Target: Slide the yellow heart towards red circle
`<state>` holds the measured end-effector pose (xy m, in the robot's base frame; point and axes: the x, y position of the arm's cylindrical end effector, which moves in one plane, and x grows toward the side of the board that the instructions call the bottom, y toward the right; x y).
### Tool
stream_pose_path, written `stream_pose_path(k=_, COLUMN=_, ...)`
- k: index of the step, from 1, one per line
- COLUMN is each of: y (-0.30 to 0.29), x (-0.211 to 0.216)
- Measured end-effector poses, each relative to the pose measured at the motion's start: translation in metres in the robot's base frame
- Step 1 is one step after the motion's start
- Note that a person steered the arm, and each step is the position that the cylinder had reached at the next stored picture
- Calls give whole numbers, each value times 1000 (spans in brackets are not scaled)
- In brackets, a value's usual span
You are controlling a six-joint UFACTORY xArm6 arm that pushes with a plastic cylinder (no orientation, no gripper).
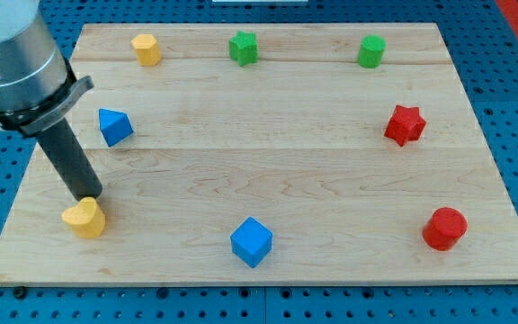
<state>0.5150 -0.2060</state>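
Observation:
The yellow heart (85, 219) lies near the board's bottom left corner. The red circle (444, 228) sits near the bottom right corner, far across the board from it. My tip (89, 197) is at the lower end of the dark rod, touching or just above the heart's top edge. The arm's grey body fills the view's top left.
A blue cube (251, 241) lies at the bottom middle, between heart and circle. A blue triangle (114, 126) is at the left, a red star (405, 124) at the right. A yellow block (147, 49), green star (243, 48) and green block (371, 51) line the top edge.

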Motion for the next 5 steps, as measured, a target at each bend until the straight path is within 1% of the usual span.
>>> stream_pose_path(k=1, y=-1, x=-5)
stream_pose_path(k=2, y=-29, x=-3)
stream_pose_path(k=3, y=-78, x=-1)
stream_pose_path(k=4, y=-97, x=4)
stream_pose_path(k=5, y=-91, x=32)
